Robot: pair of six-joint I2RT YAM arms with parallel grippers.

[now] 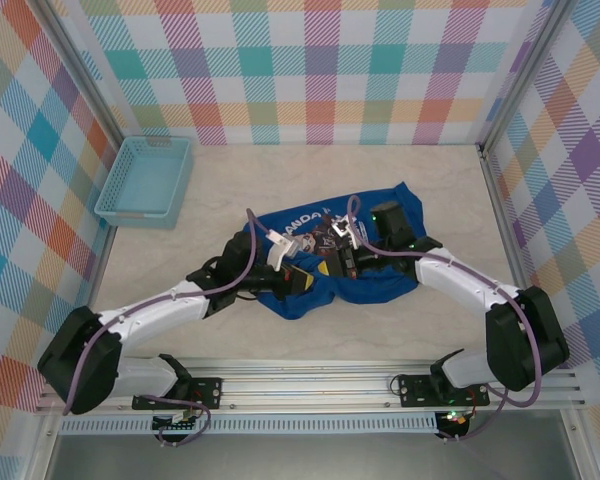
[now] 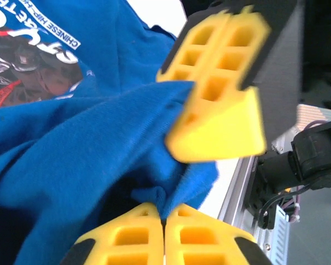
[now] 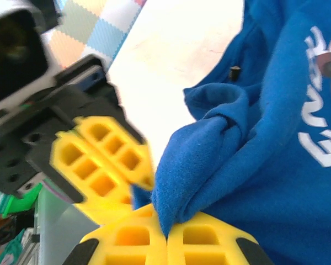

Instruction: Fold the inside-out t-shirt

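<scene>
**Pinching the inside-out t-shirt [image 1: 380, 288] from both sides**

Top view: it's bunched on the tabletop [image 1: 280, 175], white "ANDA" readable, blue basket [image 1: 108, 185] far left.

Left wrist: left gripper [image 2: 164, 218] jaws pinch a fold, print reads "CHINESE HIP-".

Right wrist: right gripper [image 3: 166, 223] jaws pinch another fold.

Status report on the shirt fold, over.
Left gripper shut on shirt. Right gripper shut on shirt too, close beside it. Shirt bunched mid-table, unfolded. Basket far left, out of the way.
</scene>
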